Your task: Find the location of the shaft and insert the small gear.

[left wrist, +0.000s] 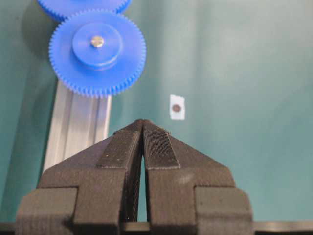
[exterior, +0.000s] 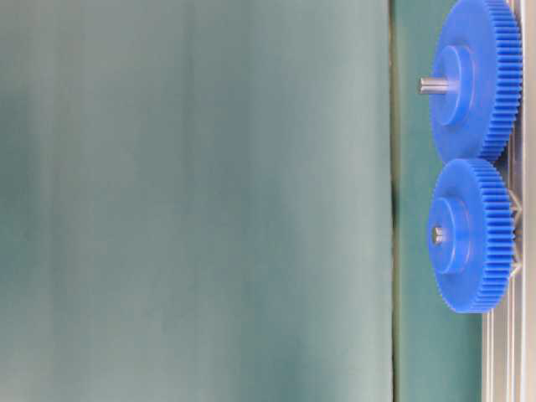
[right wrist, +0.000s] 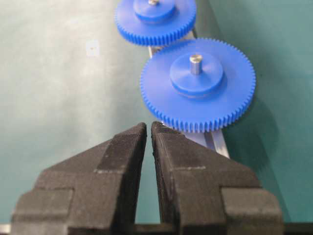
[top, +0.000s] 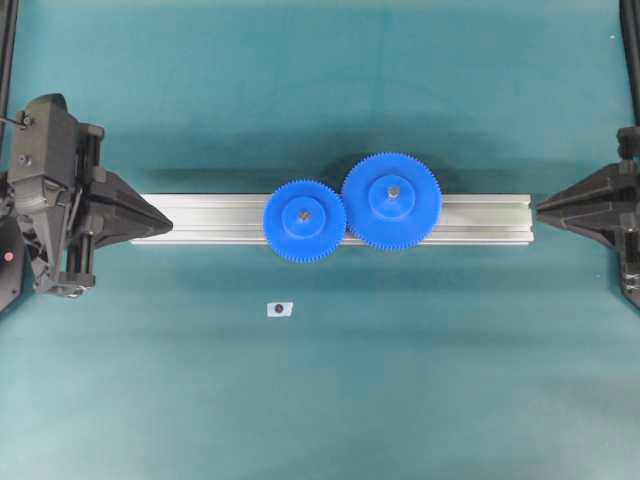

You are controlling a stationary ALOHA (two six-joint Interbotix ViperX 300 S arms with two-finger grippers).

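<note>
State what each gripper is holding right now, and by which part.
Nothing is held. The left gripper and the right gripper are both shut on nothing, each clear of the small gear.

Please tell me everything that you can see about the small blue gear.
The small gear is a blue disc that looks like plastic, with fine teeth all round its rim and a raised round hub. A grey metal tip shows in the hub's centre hole. It lies flat on the silver rail, on its shaft, left of the larger gear, and their teeth meet. Neither gripper touches it.
</note>
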